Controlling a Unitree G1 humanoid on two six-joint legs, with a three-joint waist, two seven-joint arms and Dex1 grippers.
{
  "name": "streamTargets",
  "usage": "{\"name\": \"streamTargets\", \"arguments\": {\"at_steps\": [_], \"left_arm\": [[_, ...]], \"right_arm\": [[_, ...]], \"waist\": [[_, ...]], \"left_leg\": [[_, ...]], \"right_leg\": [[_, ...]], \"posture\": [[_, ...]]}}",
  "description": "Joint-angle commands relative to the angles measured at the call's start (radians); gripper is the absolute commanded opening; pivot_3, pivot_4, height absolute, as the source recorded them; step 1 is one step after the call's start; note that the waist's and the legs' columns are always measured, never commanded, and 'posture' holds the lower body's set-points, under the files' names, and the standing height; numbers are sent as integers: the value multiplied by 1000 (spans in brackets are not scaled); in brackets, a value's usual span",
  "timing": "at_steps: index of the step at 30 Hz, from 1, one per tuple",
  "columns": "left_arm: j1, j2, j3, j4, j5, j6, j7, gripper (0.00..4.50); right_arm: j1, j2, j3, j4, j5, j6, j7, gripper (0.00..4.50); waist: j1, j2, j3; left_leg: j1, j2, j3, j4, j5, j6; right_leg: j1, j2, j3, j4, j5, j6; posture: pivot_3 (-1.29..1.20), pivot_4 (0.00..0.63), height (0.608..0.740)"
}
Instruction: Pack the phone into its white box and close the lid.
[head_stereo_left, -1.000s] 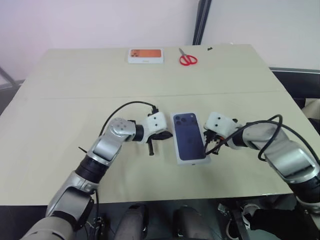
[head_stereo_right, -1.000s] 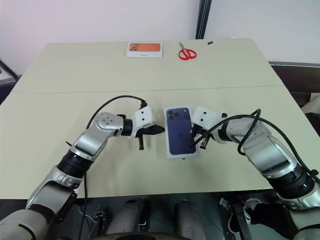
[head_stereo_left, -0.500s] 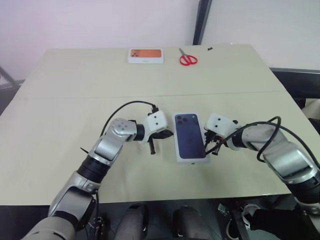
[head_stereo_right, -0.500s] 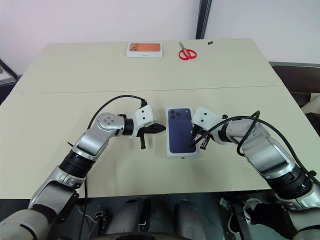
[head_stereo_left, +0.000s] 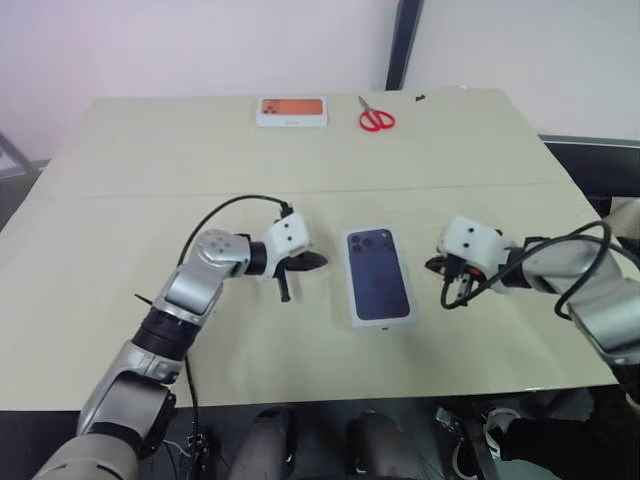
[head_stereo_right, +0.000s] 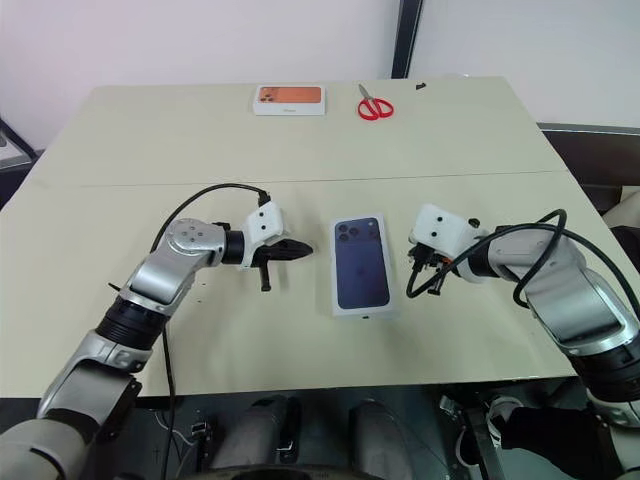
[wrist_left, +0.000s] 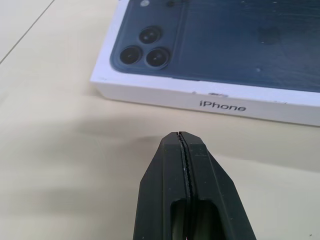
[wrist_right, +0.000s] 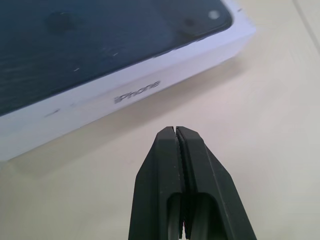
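Matte beige table (head_stereo_left: 150, 170); lid (head_stereo_left: 380, 275) on, glossy navy print; both end effectors (head_stereo_left: 312, 259) (head_stereo_left: 432, 265) pinched tight, empty.

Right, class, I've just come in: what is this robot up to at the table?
It is drawing back from a phone box. The lid, printed with a phone picture, sits closed on the table. The left gripper and right gripper hang shut on either side of it, apart from it, holding nothing.
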Motion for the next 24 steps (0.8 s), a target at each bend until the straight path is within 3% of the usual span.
{"name": "streamTargets", "arguments": {"at_steps": [1, 8, 15, 24], "left_arm": [[-32, 6, 44, 3, -28, -14, 0, 0], [-139, -50, 58, 141, -19, -46, 38, 0], [-225, -158, -19, 294, 44, -139, 47, 0], [-235, -185, -80, 364, 111, -215, 30, 0]], "right_arm": [[1, -18, -59, -54, 31, -23, 28, 53], [64, -16, -115, -198, 197, 60, 116, 53], [139, -25, -31, -219, 126, 61, 44, 53], [217, -63, -5, -225, 78, 66, -5, 53]], "waist": [[0, 0, 0], [9, 0, 0], [22, 0, 0], [27, -1, -1]], "left_leg": [[0, 0, 0, 0, 0, 0], [0, 0, 0, 1, 0, 0], [-2, 0, 0, 9, -1, 2], [-2, 0, -1, 11, -1, 2]], "right_leg": [[0, 0, 0, 0, 0, 0], [1, 0, -1, 0, 0, 0], [2, 0, -1, 1, 0, 0], [3, 0, -1, 1, 0, 0]], "posture": [[0, 150, 740], [0, 150, 740], [0, 150, 740], [0, 150, 740]]}}
